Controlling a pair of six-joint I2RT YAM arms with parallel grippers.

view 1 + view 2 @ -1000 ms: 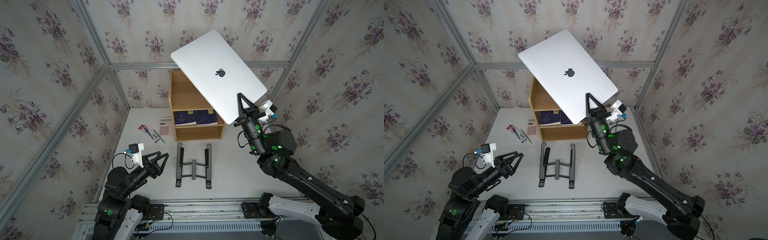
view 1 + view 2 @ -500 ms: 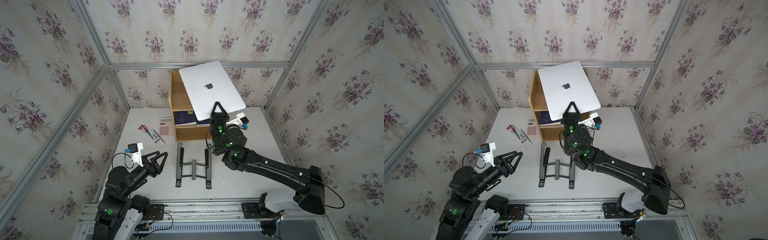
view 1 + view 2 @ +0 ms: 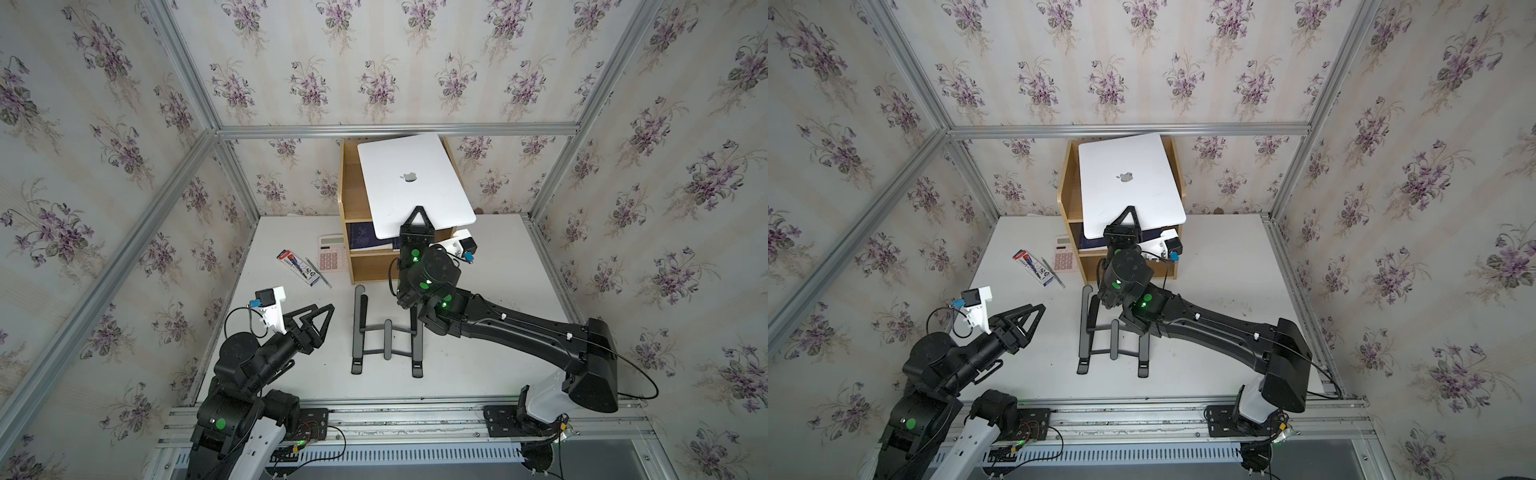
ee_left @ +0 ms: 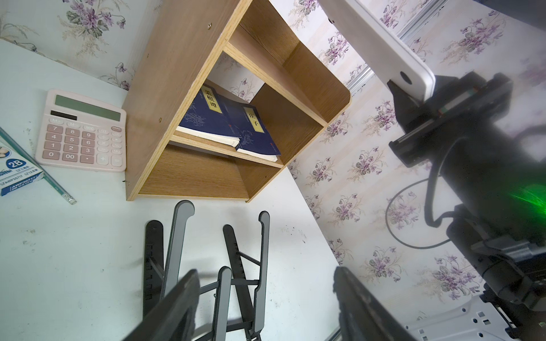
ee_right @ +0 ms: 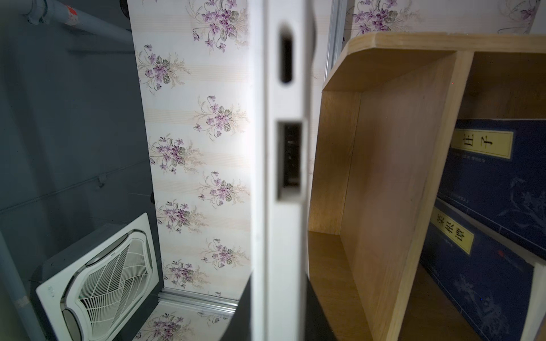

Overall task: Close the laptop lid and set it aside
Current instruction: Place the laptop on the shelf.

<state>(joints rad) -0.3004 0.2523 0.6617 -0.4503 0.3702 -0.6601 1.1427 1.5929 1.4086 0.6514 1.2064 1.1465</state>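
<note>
Lid shut flat on its base, the slim silver-white laptop [image 3: 411,187] hangs tilted in the air over the open-fronted wooden shelf unit [image 3: 352,199] at the back of the white table [image 3: 498,266]. Whether its far end touches the shelf top I cannot tell. The right gripper [image 3: 417,218] is clamped on the middle of its near edge, one black finger above and one beneath, so the slab seems to run lengthways away from the fingers toward the back wall. The left gripper [image 3: 321,320], fingers apart and empty, hovers well apart, beyond the dark grey folding stand [image 3: 386,332]; the right arm is plainly the nearer. A second ago the laptop was higher and further right, off the shelf's side. The left arm has not shifted.
</note>
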